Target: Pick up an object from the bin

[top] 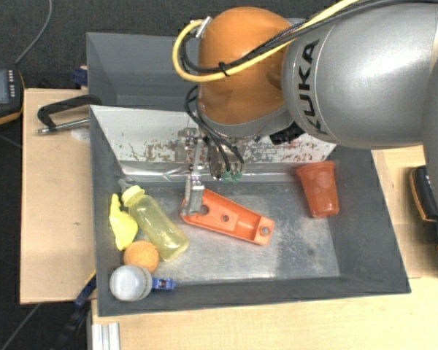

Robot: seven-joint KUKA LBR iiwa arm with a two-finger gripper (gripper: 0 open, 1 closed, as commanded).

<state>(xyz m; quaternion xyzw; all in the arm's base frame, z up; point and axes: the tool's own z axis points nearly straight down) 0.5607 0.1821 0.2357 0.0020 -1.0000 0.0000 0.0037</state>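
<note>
Looking down, camera view: the grey metal bin (306, 250) held a few loose items, most of them along its left side.
Arm: the silver KUKA arm (379, 71) extended in from the right, with its orange wrist cover (241, 64) and a looped yellow cable (177, 49) over the back of the bin.
Gripper: the gripper (196, 199) hung below the cover, pointing down, its tip at the left end of a flat orange plastic bracket (233, 223).
Gripper state: the degree of opening could not be determined, nor could it be confirmed that the bracket was held.
Orange bracket: it lay flat near the middle of the floor, its long axis sloping down to the right, with a hole near its right end.
Red cup: the red cup (319, 189) lay on its side near the right wall, well apart from the bracket.
Bottle: a clear yellowish bottle (159, 228) lay on its side left of the bracket, close to it but apart.
Yellow item: a soft-looking yellow item (121, 224) lay against the bottle's left side; its kind was not identifiable.
Orange ball: an orange ball (141, 256) sat touching the bottle's lower end.
Front left corner: a white ball (130, 283) rested just below the orange ball, with a small blue piece (163, 284) beside it.
</note>
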